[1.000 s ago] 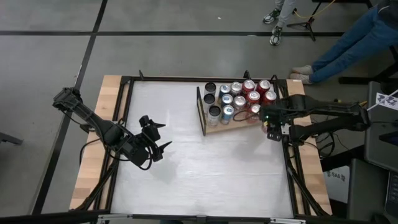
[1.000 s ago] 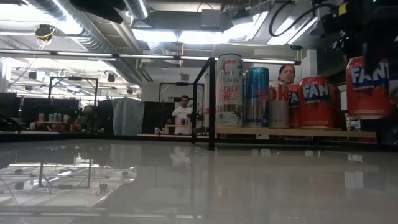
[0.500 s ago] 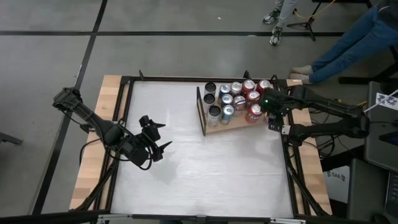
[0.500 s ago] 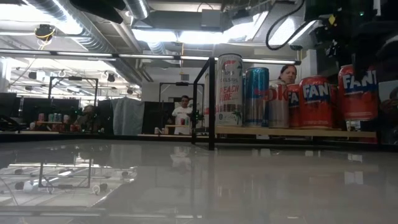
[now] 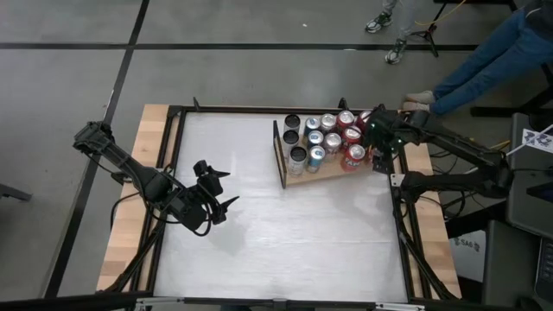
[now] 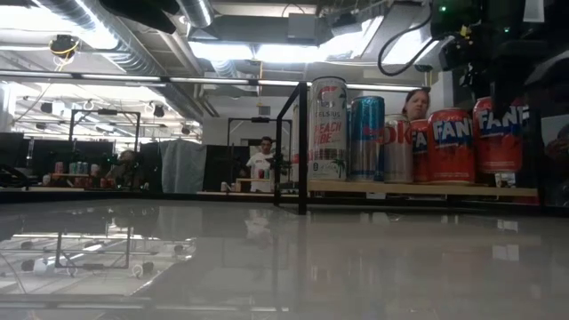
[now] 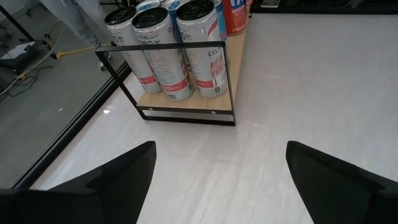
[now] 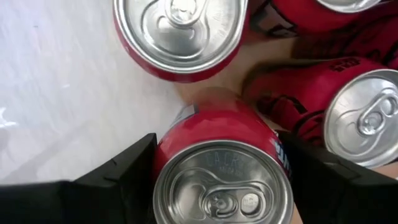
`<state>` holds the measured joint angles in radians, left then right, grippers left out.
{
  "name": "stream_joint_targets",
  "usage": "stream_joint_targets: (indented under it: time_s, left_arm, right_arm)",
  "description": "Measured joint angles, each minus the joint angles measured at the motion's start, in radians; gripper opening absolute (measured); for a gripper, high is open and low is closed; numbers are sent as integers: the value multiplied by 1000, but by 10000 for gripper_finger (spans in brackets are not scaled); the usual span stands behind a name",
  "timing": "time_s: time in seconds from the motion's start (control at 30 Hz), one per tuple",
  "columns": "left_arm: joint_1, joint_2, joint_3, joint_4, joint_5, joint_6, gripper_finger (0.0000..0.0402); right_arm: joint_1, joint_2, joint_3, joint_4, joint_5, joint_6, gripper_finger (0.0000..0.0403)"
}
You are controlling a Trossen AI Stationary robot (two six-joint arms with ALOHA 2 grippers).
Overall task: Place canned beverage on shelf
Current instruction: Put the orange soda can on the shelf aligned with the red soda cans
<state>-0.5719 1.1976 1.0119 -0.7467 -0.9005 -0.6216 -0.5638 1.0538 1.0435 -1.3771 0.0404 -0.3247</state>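
Gripping a cylindrical red can (image 8: 222, 168) (ridged aluminium top), right end effector (image 8: 217, 171).

floor: grey concrete (image 5: 259, 69), dark seams | ceiling: silver ducts (image 6: 116, 40), bright panels (image 6: 231, 52)

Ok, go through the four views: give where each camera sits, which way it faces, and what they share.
High: overhead, facing straight down; both arms, left gripper open over bare table, right gripper at the shelf.
Low: at tabletop height, facing level across to the shelf.
Left wrist: looks past its own fingers to the shelf's framed end.
Right wrist: looks down past its own fingers on a red can between them.
Shared: high and low both show the red can.
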Motion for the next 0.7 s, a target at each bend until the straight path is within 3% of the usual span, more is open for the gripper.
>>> stream_joint_targets:
  time_s: [0.4, 0.7]
  left_arm:
    - [0, 0, 0, 0, 0, 0, 351]
    - [0, 0, 0, 0, 0, 3, 351]
  right_arm:
    - [-27, 10, -3, 45, -10, -69, 282]
    - [-27, 6, -111, 94, -14, -76, 282]
